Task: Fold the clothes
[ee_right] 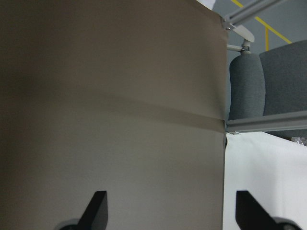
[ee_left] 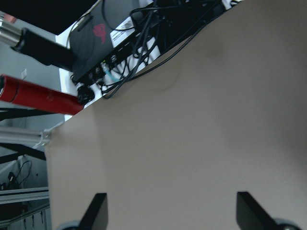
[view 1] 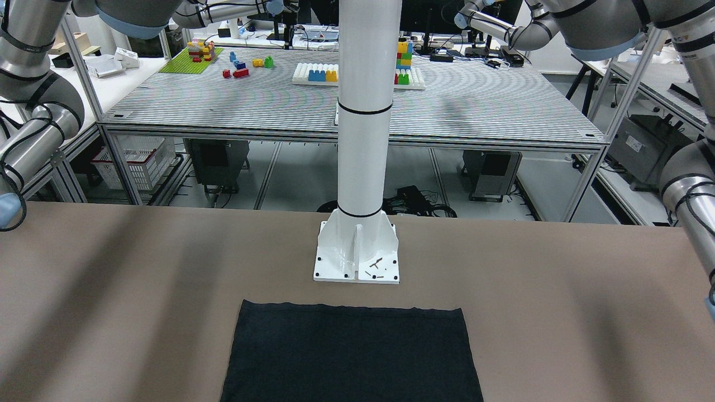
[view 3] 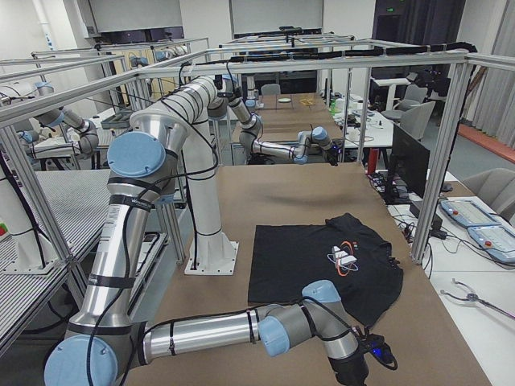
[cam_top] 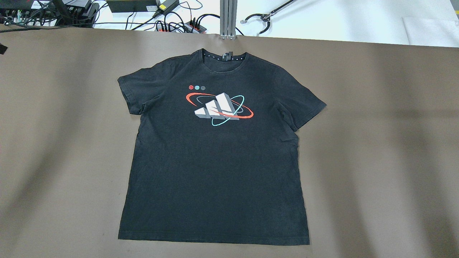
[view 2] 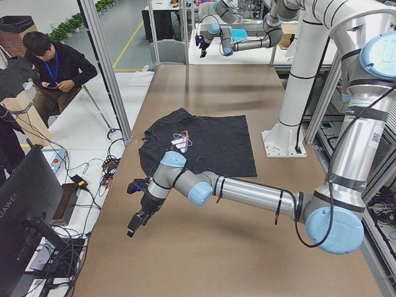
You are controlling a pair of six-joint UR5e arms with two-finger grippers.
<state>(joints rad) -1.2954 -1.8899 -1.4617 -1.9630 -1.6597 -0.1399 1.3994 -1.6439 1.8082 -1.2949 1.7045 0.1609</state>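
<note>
Black T-shirt [cam_top: 215,161] lies flat and face up in the middle of the brown tabletop [cam_top: 376,143], both short sleeves spread out. Collar [cam_top: 224,57] points at the operators' edge. Bottom hem [view 1: 346,304] lies toward the robot-side edge, near the base plate [view 1: 357,257] of the white pillar [view 1: 363,139] but apart from it. Chest print [cam_top: 218,109]: three pale slanted bars ringed by red and teal ovals, with three small dots above it. Fabric mostly smooth, with faint creases by the sleeves. Left gripper [ee_left: 171,195] hangs high over the tabletop's left end near the operators' edge, well apart from the shirt. Its fingers [ee_left: 98,208] are spread wide with bare tabletop between them, and cables [ee_left: 144,28] and a red cylinder [ee_left: 41,96] lie past the edge. Right gripper [ee_right: 170,195] hangs over the right end, likewise clear of the shirt. Its fingers [ee_right: 98,206] are parted, nothing held, and a grey chair [ee_right: 268,81] shows beyond the tabletop edge. More cables and a power strip [cam_top: 179,25] sit beyond the operators' edge. In the left side view, a seated person [view 2: 55,68] is off the tabletop's operators' side.
</note>
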